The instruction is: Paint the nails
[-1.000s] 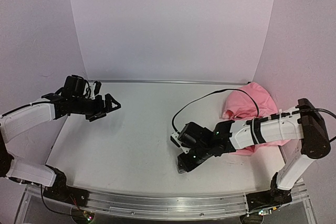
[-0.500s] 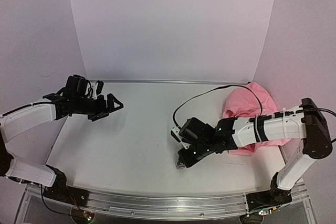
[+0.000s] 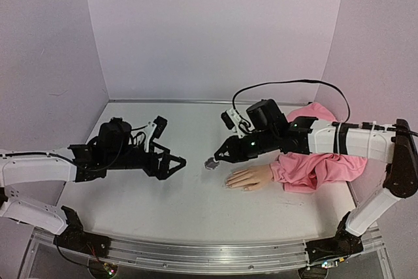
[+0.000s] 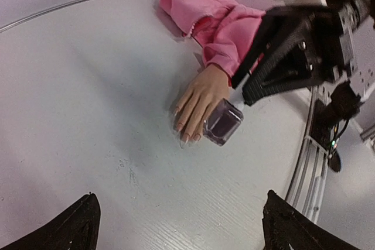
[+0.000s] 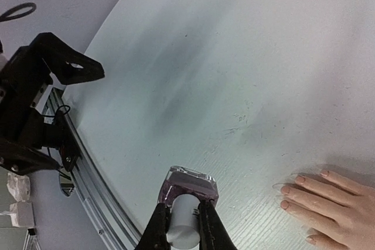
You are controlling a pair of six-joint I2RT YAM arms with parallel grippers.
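Because the brush probably sits under the lid, the right gripper (image 3: pixel 219 158) grabs the polish bottle (image 5: pixel 186 187) by its white cap (image 5: pixel 180 229). Its two fingers squeeze tight on both sides of the cap, and the dark glass part sticks out past the fingertips. That leaves the glass free for someone else to grab. The left gripper (image 3: pixel 175 166) looks ready for that job. Its fingers are spread wide with nothing between them, and the bottle is straight ahead of them, near but not touching. The mannequin hand (image 3: pixel 251 178) lies flat on the table (image 3: pixel 144 207), palm down, so the nails (image 5: pixel 300 180) face up where a brush can reach them. They sit just beside the bottle, a little past the right fingertips and off to one side. The nails look pale and bare, though they are tiny, so I can't be sure. The pink sleeve (image 3: pixel 313 161) lies bunched up behind the wrist, under the right arm and out of the way. I think the cap has to be twisted off first; no paint goes on before that.
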